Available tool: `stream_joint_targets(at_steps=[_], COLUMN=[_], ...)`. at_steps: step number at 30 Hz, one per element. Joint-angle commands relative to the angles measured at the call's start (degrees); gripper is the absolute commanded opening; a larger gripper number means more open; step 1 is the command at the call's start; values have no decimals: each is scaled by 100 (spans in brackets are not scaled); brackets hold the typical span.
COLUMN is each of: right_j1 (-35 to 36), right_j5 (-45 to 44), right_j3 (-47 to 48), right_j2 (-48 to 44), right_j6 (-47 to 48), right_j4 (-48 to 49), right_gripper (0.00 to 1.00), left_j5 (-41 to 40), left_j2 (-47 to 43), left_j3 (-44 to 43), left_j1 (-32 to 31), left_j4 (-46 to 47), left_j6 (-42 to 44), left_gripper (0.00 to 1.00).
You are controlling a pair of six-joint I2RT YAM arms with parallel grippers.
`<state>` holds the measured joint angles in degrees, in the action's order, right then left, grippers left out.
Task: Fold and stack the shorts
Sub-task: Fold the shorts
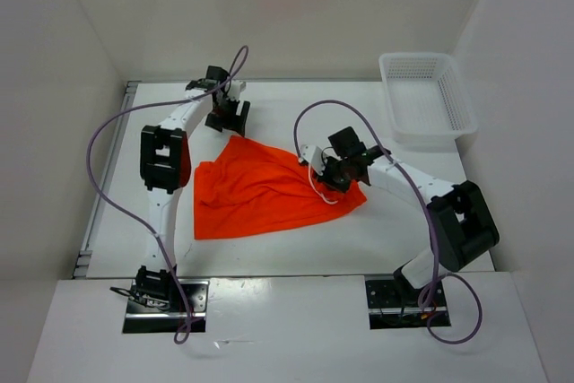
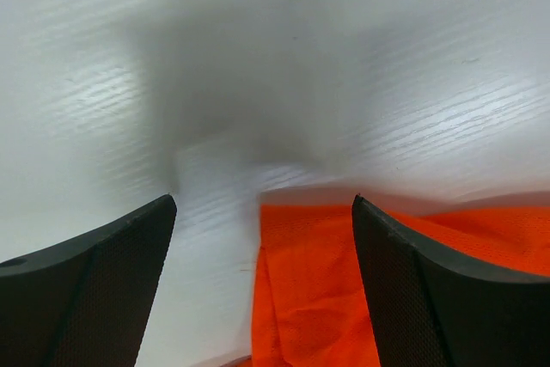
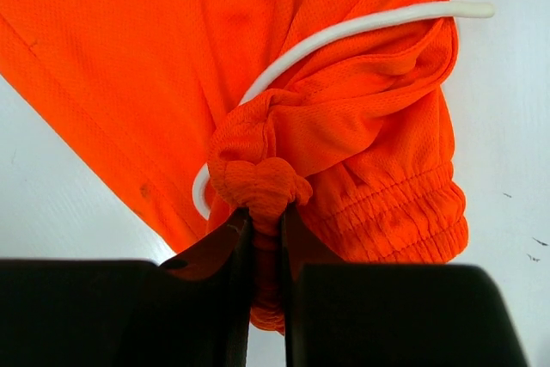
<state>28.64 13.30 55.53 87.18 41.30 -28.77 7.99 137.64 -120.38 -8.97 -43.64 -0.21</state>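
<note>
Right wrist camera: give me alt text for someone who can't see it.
Close up, the right gripper pinches a bunched fold of the orange shorts between its two black fingers. A white drawstring loops across the fabric, and the white table shows on either side.

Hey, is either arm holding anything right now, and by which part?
The right gripper pinches the shorts by a bunched fold near the waistband. The left gripper is open, holding nothing.
</note>
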Motion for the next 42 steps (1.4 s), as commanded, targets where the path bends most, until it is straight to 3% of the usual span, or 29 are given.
stream_joint_targets(at_steps=[1,12,16,20,21,25,30,35,42], right_j1=[27,27,27,27,27,-34,-552,-1053,-1054], right_j5=[32,-82,-135,-204,-205,-319,-451,-443,-757], right_j3=[371,600,600,547,547,731,1327,1777,1602], right_j2=[88,379,379,379,379,379,554,765,695], right_j6=[-175,-69,-69,-130,-192,-438,-1333,-2116,-2898], right_j4=[153,100,100,214,214,416,987,1356,2032], right_gripper=[0,0,0,0,0,0,0,0,0], left_j5=[431,1046,1196,1275,1328,1179,301,-780,-1632], left_j2=[-62,-405,-230,-89,-89,-246,-948,-1642,-2338], left_j3=[-671,945,938,595,533,156,-468,-970,-698], left_j1=[141,-34,-34,-34,-34,-34,-34,-87,-201], left_j4=[-144,-119,4,57,57,4,-48,478,707], left_j6=[21,21,21,21,21,21,21,21,21], left_gripper=[90,85,73,42,26,4,0,0,0])
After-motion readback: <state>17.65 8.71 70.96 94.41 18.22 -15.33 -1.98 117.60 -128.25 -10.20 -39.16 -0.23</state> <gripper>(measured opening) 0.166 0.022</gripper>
